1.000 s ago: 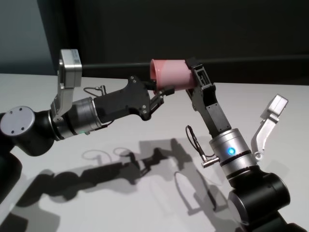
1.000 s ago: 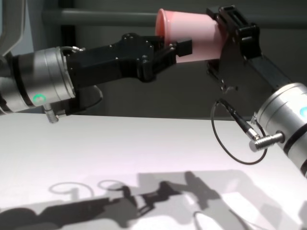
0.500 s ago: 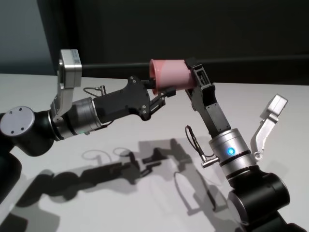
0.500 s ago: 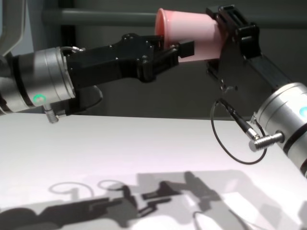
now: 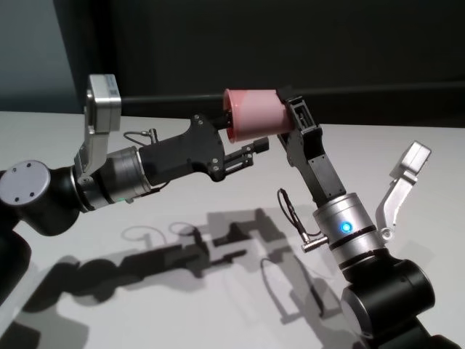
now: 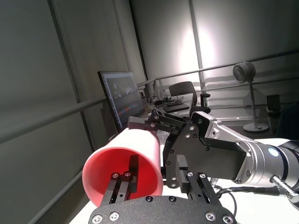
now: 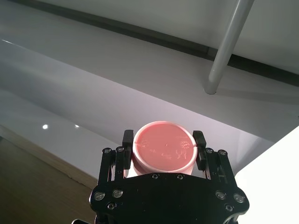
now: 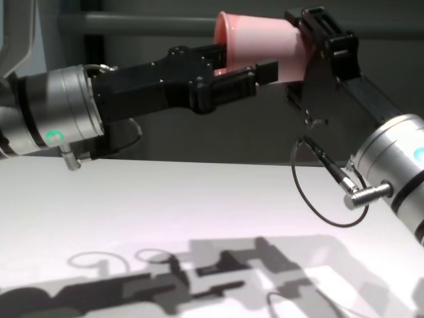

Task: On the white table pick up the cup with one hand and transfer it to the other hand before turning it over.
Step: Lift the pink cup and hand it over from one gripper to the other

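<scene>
My right gripper [image 5: 290, 120] reaches up from its blue-lit wrist, clamped on the cup [image 5: 251, 113] high above the tabletop [image 5: 218, 291]. My left gripper [image 5: 243, 145], on its green-lit wrist, lies level at the cup's rim, jaws parted, one finger inside.

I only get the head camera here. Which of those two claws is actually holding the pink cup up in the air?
Observer: The right gripper. Its wrist camera shows the cup's flat base squeezed between its two fingers, one on each side.
Operator: So is the left one gripping it too?
Observer: No. The left gripper is open. Its wrist camera shows one finger inside the cup's mouth and the other outside the wall.
Operator: Is there anything in the cup?
Observer: The left wrist camera looks straight into the mouth, and only that finger shows inside.
</scene>
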Action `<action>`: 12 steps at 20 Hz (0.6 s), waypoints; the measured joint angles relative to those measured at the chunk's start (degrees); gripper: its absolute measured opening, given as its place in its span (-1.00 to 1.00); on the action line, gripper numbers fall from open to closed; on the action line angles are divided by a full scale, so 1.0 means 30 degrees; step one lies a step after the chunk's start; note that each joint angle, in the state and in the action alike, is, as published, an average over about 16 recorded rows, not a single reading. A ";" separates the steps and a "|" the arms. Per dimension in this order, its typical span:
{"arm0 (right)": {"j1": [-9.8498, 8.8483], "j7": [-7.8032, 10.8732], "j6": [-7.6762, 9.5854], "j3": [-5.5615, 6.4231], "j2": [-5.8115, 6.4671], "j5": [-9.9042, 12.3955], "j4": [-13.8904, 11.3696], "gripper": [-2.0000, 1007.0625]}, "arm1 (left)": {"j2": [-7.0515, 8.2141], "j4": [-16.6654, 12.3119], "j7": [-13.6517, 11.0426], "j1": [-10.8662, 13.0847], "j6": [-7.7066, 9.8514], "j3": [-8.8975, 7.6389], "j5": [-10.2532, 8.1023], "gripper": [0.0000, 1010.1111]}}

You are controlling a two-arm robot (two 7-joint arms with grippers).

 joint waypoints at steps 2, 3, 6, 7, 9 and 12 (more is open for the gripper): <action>0.0000 -0.0001 0.0000 0.0001 0.0000 0.0000 0.0000 0.47 | 0.0000 0.0000 0.0000 0.0000 0.0000 0.0000 0.0000 0.08; 0.0000 -0.0001 0.0000 0.0001 0.0000 0.0000 0.0000 0.47 | 0.0000 0.0000 0.0000 0.0000 0.0000 0.0000 0.0000 0.15; 0.0000 -0.0003 -0.0001 0.0001 0.0000 0.0001 0.0001 0.47 | 0.0000 0.0000 -0.0001 0.0000 0.0000 0.0000 0.0000 0.35; 0.0000 -0.0004 -0.0001 0.0001 0.0000 0.0001 0.0002 0.47 | 0.0000 0.0000 -0.0001 0.0000 0.0000 0.0000 0.0000 0.42; 0.0000 -0.0005 -0.0001 0.0002 0.0000 0.0001 0.0003 0.47 | 0.0000 0.0000 -0.0001 0.0000 0.0000 0.0000 0.0000 0.55; 0.0000 -0.0006 -0.0001 0.0002 0.0000 0.0002 0.0004 0.47 | 0.0000 0.0000 -0.0002 0.0000 0.0000 0.0000 0.0000 0.71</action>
